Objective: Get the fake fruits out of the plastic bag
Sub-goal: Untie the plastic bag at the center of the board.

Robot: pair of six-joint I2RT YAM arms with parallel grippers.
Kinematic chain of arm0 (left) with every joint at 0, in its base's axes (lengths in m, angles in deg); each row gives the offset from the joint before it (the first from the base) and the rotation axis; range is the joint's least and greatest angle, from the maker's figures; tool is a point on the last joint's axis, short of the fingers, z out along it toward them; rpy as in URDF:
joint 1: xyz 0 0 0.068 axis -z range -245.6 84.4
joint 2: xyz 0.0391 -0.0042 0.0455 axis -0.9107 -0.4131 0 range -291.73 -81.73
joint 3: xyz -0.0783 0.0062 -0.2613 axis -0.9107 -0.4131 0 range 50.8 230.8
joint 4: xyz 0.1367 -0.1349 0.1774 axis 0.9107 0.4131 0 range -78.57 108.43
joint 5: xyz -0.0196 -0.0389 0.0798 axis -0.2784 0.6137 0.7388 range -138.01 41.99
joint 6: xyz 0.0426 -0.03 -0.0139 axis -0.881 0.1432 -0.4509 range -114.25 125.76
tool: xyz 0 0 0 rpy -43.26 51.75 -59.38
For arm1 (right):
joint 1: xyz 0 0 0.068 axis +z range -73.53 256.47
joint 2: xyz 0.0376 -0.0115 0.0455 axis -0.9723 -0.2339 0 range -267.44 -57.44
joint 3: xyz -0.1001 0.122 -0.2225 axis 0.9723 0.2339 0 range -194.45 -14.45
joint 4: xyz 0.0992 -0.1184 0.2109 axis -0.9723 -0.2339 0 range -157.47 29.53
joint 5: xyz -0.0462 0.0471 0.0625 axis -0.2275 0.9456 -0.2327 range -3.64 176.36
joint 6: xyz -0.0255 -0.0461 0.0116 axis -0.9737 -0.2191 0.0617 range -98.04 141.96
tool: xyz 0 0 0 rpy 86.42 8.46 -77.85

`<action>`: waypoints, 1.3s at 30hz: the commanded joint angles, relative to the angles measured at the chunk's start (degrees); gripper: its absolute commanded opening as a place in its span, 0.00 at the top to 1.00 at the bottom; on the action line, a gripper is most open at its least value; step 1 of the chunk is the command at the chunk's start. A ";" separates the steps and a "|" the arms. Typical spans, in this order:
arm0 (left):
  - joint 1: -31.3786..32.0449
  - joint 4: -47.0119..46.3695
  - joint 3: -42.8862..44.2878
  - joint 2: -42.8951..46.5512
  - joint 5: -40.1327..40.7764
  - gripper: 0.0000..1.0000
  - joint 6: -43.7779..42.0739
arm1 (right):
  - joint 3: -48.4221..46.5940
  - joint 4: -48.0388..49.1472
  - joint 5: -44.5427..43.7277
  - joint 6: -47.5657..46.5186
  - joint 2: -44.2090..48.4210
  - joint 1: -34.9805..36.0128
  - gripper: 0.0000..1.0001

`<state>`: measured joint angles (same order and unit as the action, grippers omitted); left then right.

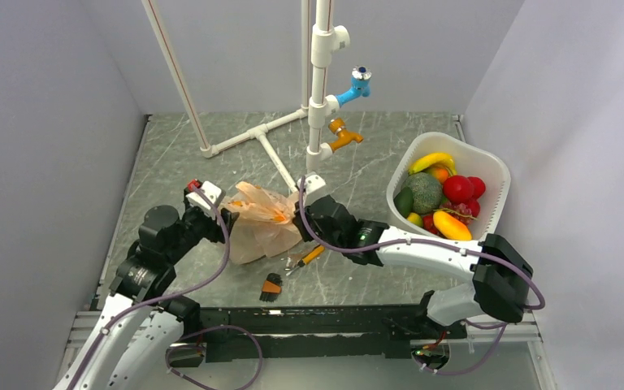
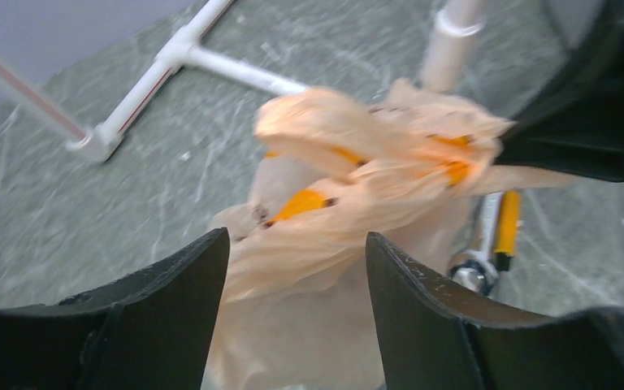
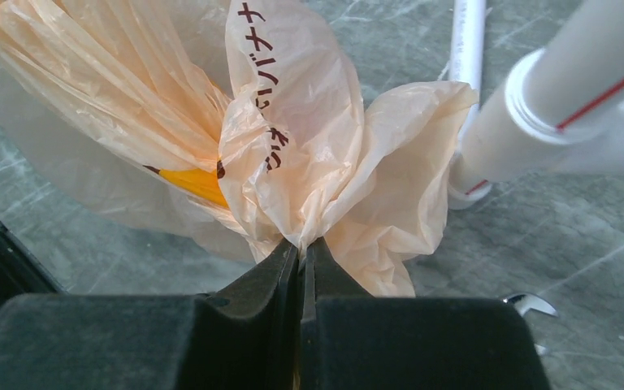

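The left fingers [image 2: 183,309] stand well apart, holding nothing. The bag [image 2: 357,187] fills the gap ahead of them, but the left wrist view is blurred, so whether the film touches either finger cannot be told. From above, the bag [image 1: 260,223] is held up, crumpled, near the middle, with the left fingers at its 9 o'clock and the right fingers [image 3: 288,276] at its 3 o'clock. The right fingers are pressed together on a bunched fold of the bag [image 3: 292,122], which fans upward out of the pinch. The film is cloudy: only orange print patches and dark lettering show, and whether anything lies inside cannot be made out. A white pipe [image 3: 536,122] crosses at 2 o'clock in that view, cut off by the edge. At the bag's 5 o'clock lies a yellow-handled tool [image 1: 309,258], its tip partly hidden, and a small hex-key set [image 1: 271,284] at 6 o'clock. At 3 o'clock, well apart, the basket [image 1: 487,158] holds fruits [image 1: 457,188] piled so that several cover one another.
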<state>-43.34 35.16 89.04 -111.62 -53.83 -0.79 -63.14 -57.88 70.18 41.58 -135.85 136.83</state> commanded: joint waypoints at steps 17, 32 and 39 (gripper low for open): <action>7.63 -6.26 -1.80 -13.53 1.93 0.28 -0.12 | -3.50 2.25 7.42 3.11 -1.93 -1.20 0.93; 7.55 1.27 1.32 -8.14 27.25 1.00 1.55 | 2.88 2.79 3.86 5.50 3.03 -4.16 0.93; 7.43 -0.93 -0.79 1.63 29.21 1.00 0.87 | 4.13 0.99 2.91 4.42 4.77 -6.28 0.89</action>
<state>-35.47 36.17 88.71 -114.73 -29.00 0.67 -59.16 -55.60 76.03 46.85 -132.81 131.23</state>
